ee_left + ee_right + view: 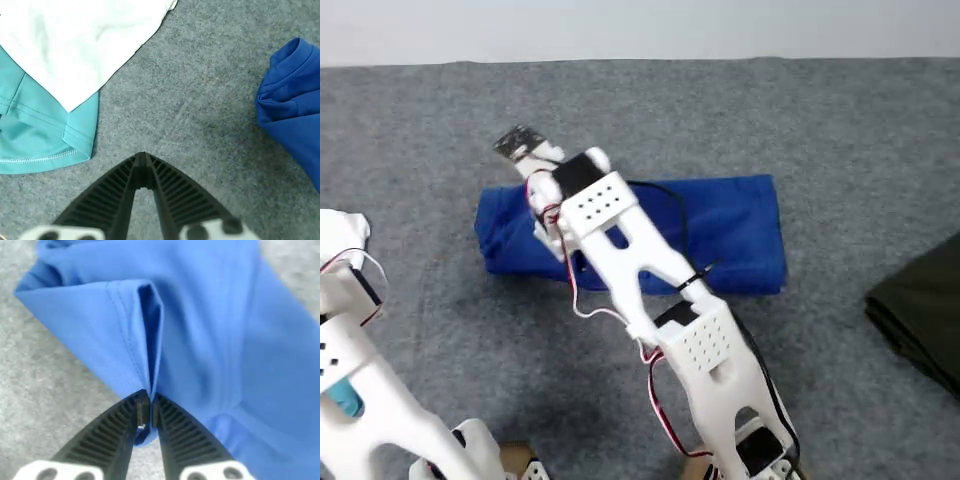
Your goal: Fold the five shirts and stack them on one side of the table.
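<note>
Two arms, one pinch

Right jaws were closed on a folded edge of the blue shirt [215,330], with cloth caught between the tips. That shirt lay as a long folded band in the middle of the grey surface [840,120]. The right arm [650,270] stretched across the end nearer the other arm. Left jaws were pressed together on nothing, hanging above bare surface. Near them the white shirt [75,45] lay over the teal shirt [35,135], whose hemmed edge stuck out beneath. Open grey ran between that pair and the blue shirt's bunched end. A dark shirt [920,310] sat at the right edge, apart from the blue one. Bare surface lay between them and along the far side.
</note>
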Robot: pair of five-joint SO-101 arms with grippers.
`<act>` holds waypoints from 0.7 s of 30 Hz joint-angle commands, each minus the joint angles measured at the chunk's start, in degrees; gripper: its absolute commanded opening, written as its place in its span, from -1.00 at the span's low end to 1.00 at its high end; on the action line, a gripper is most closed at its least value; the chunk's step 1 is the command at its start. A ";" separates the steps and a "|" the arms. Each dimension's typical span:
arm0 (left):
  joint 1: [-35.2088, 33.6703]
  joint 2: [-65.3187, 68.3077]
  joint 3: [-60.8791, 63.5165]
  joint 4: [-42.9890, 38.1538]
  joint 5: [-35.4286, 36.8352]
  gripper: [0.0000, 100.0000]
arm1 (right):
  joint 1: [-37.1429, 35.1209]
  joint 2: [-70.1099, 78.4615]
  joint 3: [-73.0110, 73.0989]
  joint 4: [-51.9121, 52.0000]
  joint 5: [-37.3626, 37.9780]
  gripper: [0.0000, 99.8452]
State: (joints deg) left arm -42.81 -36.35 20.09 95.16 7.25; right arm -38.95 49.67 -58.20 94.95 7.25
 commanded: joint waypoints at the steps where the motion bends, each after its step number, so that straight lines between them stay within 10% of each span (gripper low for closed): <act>1: -0.18 -1.41 -0.31 -1.32 -0.53 -0.99 | 3.21 -3.12 -2.81 -1.27 0.53 -0.98; 12: -0.09 -1.41 -0.22 -2.02 -0.44 -0.99 | 3.65 2.68 -2.81 -4.18 0.53 -0.96; 21: -0.09 -1.41 -0.31 -1.76 -0.53 -0.99 | 3.56 1.19 -8.26 -1.36 0.44 -0.55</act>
State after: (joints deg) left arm -42.81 -36.35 20.09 94.11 7.25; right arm -35.87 53.63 -60.04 91.96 7.25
